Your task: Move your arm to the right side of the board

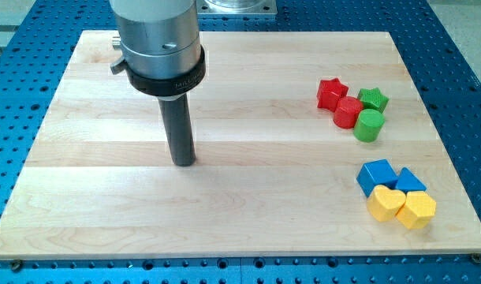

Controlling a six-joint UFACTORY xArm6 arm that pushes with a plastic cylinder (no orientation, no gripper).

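My tip point(184, 162) rests on the wooden board point(106, 205), left of its centre, far from all blocks. At the view's right, a red star point(331, 92), a red cylinder, a green star point(374, 99) and a green cylinder point(369, 125) sit clustered together. Below them, a blue cube point(377, 177), a blue triangular block point(410, 181), a yellow heart-shaped block point(385, 203) and a yellow hexagonal block point(416, 210) form a second tight cluster near the board's lower right.
The board lies on a blue perforated table point(469, 95). The arm's grey metal body point(158, 39) rises above the rod at the view's top left.
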